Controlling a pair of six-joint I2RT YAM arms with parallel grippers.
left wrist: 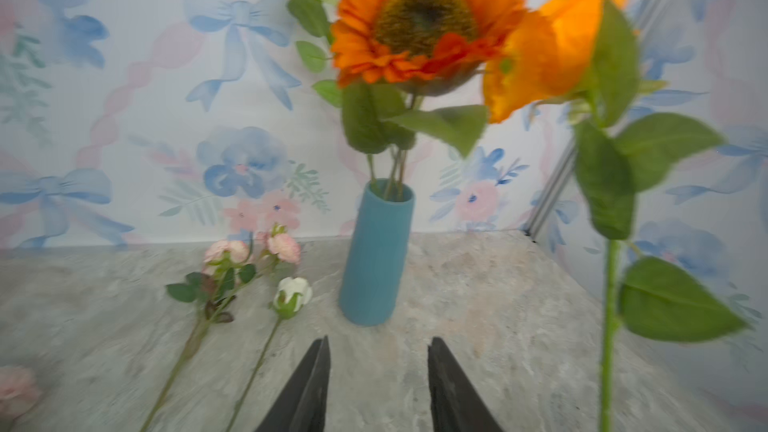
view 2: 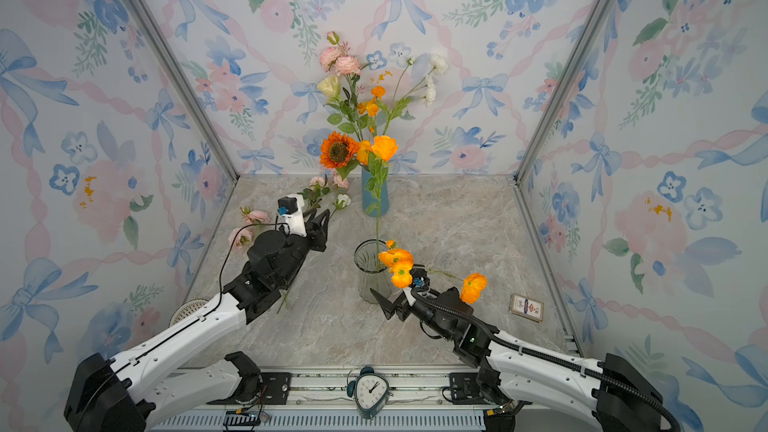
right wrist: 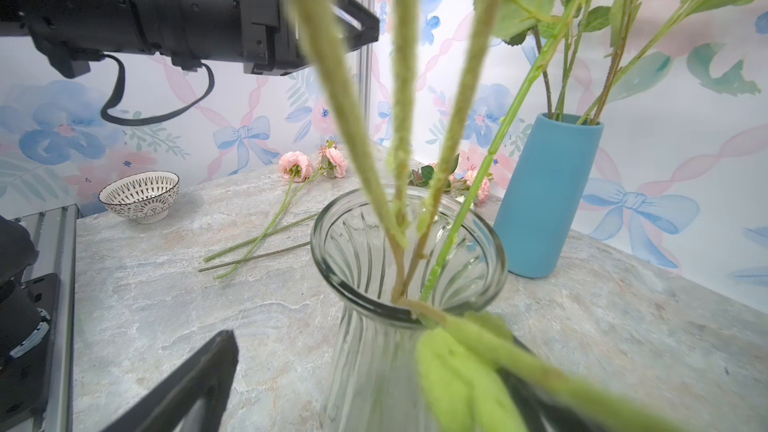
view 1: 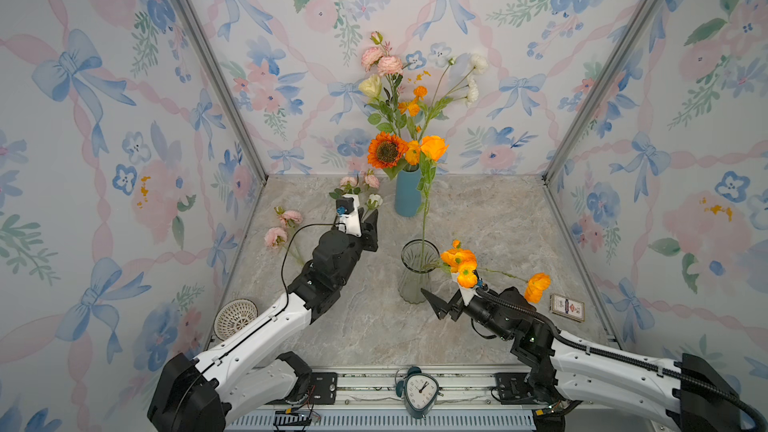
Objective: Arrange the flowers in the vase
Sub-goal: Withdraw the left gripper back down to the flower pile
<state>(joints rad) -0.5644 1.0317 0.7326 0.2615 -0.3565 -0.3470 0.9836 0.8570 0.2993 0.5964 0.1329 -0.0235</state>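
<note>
We've got fuzzy-stemmed orange poppies (view 1: 457, 258) leaning in the ribbed glass vase (view 1: 409, 288) mid-frame, pink peonies (view 1: 275, 237) lying frame-left on the veined stone-look tabletop (view 1: 498, 222). Left gripper (left wrist: 378, 340) and right gripper (view 1: 441, 299) both gape empty, floral wallpaper (view 1: 124, 76) all round.

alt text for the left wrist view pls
A blue vase holding an orange sunflower and other stems stands on a marble table, straight ahead of the left end effector, whose jaws stand apart and empty. Beside the vase, pink flowers and a white bud lie on the table. A tall orange flower rises nearer the camera.
</note>
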